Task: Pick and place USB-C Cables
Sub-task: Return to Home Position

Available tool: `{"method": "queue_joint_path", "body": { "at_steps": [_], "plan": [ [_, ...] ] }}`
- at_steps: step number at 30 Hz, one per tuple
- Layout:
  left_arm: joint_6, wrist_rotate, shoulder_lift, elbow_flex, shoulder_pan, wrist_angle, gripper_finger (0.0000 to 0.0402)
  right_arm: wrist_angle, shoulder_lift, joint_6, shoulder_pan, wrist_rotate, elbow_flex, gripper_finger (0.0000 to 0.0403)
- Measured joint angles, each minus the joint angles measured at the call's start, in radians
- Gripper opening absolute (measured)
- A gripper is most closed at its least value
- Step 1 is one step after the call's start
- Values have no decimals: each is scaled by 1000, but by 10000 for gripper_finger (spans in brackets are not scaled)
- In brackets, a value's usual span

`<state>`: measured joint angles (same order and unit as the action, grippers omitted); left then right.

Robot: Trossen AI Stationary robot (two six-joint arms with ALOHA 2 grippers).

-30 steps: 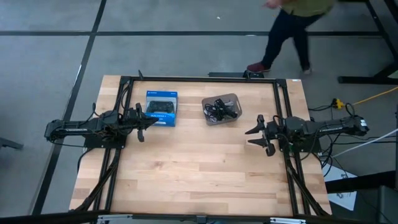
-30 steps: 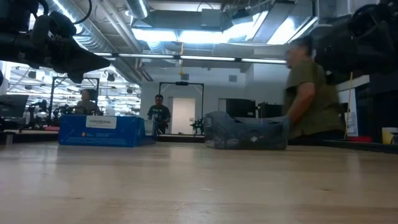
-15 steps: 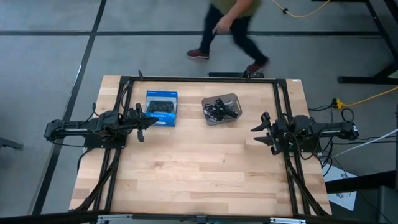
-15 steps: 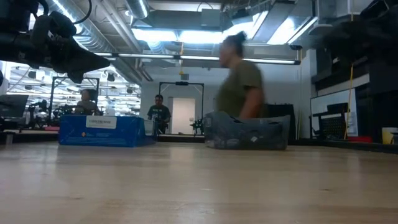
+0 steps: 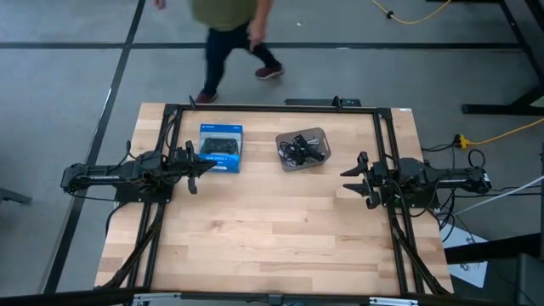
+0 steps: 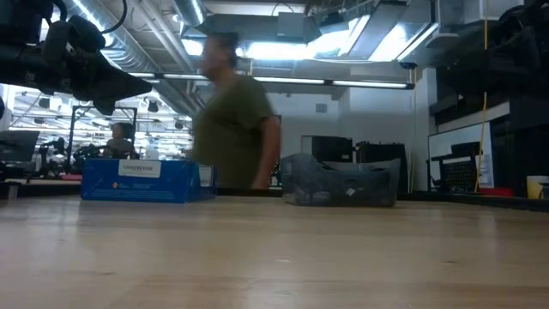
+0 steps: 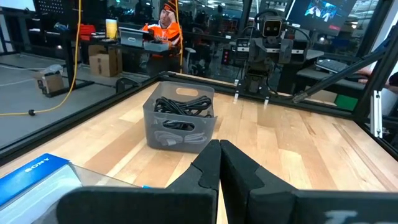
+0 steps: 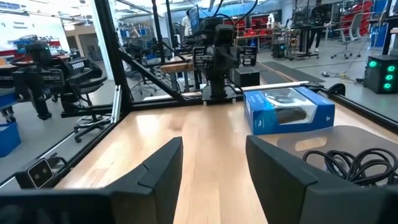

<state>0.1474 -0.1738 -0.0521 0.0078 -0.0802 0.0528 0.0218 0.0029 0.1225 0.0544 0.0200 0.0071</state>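
Note:
The USB-C cables [image 5: 299, 148] lie coiled in a small grey bin [image 5: 320, 136] toward the table's far edge; black and light bundles show through its wall [image 7: 179, 115] in the left wrist view. A black coil [image 8: 348, 163] shows in the right wrist view. My left gripper [image 5: 192, 164] hovers at the table's left side, shut, beside the blue box [image 5: 221, 147]. My right gripper [image 5: 357, 180] hovers at the right side, open, to the right of the bin and nearer than it. Neither touches anything.
The blue box [image 6: 141, 180] with a game controller pictured on it stands left of the bin [image 6: 339, 182]. A black frame [image 5: 255, 106] runs along the table's left, far and right sides. A person [image 5: 225, 34] walks past beyond the far edge. The near half of the wooden top [image 5: 272, 238] is bare.
My right gripper has drawn back slightly toward the table's right edge, and its arm has straightened out level. The person beyond the far edge has walked from right to left. The left arm, bin and box have kept still.

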Motion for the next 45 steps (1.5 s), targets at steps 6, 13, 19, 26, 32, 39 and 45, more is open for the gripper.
{"method": "queue_joint_path", "body": {
  "at_steps": [6, 13, 19, 26, 32, 39, 45],
  "plan": [
    [0, 0, 0, 0, 0, 0, 0, 1, 0, 0, 0, 0, 0, 181],
    [0, 0, 0, 0, 0, 0, 0, 1, 0, 0, 0, 0, 0, 181],
    [0, 0, 0, 0, 0, 0, 0, 2, 0, 0, 0, 0, 0, 181],
    [0, 0, 0, 0, 8, -12, 0, 2, 0, 0, 0, 0, 0, 181],
    [0, 3, 0, 0, 15, -13, 0, 2, 0, 0, 0, 0, 0, 181],
    [0, 3, 0, 0, 15, -13, 0, 2, 1, 0, 0, 0, 0, 181],
    [0, 3, 0, 0, 15, -13, 0, 2, 1, 0, 0, 0, 0, 181]
  ]
}}
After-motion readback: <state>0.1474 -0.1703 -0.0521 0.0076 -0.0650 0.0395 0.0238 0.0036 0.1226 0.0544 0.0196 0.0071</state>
